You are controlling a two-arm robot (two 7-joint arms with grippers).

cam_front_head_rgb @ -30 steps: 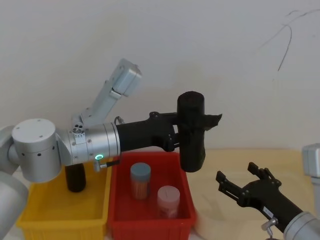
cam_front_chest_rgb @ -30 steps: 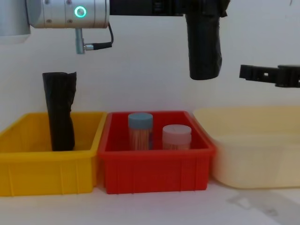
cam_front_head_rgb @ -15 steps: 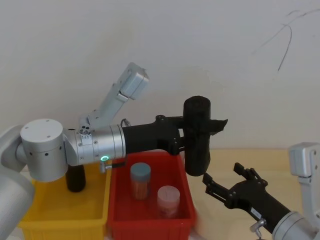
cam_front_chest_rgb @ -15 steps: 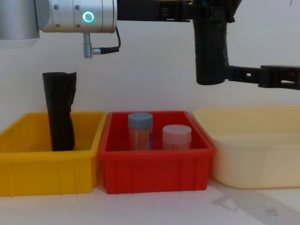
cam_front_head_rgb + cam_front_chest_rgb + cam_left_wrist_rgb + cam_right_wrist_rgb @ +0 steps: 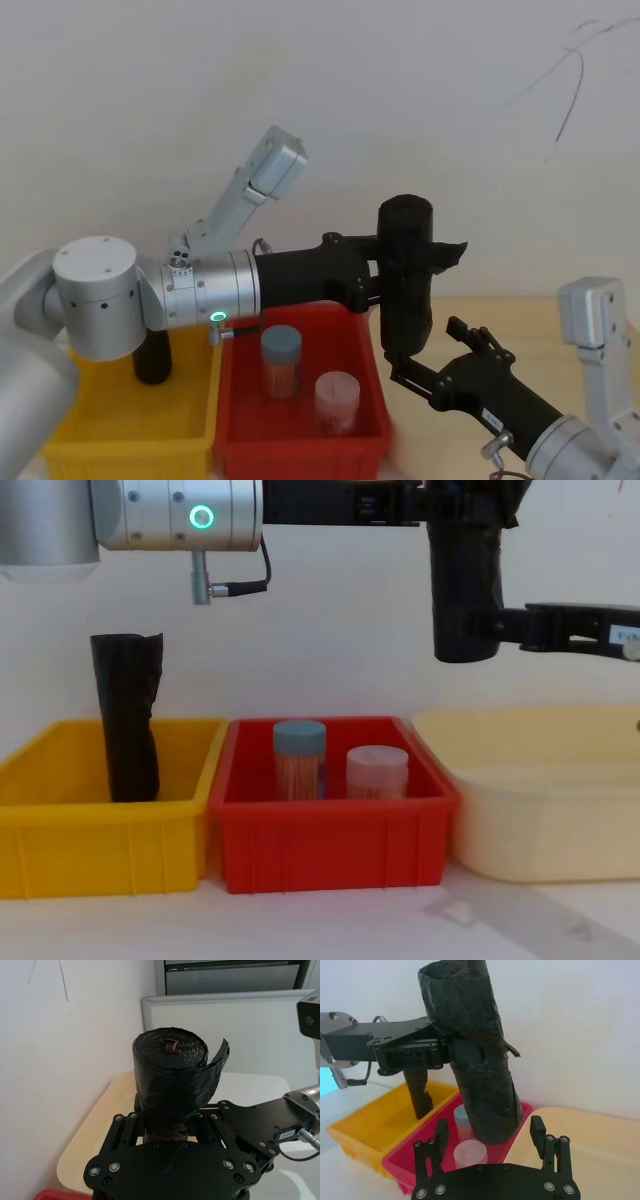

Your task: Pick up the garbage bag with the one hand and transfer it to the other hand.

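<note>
We logged the left gripper (image 5: pixel 385 288) clamped on the garbage bag (image 5: pixel 405 262); the right gripper (image 5: pixel 425 345) stood spread, straddling its lower end.

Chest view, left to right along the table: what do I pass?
Yellow bin with a slim black roll → red bin holding a blue-lidded jar, then a pink-lidded jar → cream tub. Overhead, the left gripper holds the garbage bag, with the right gripper open at its lower end.

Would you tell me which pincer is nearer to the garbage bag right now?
Left. The left pincer is shut on the garbage bag at its middle, holding it aloft; the right pincer sits open around its lower end, apparently not touching.
</note>
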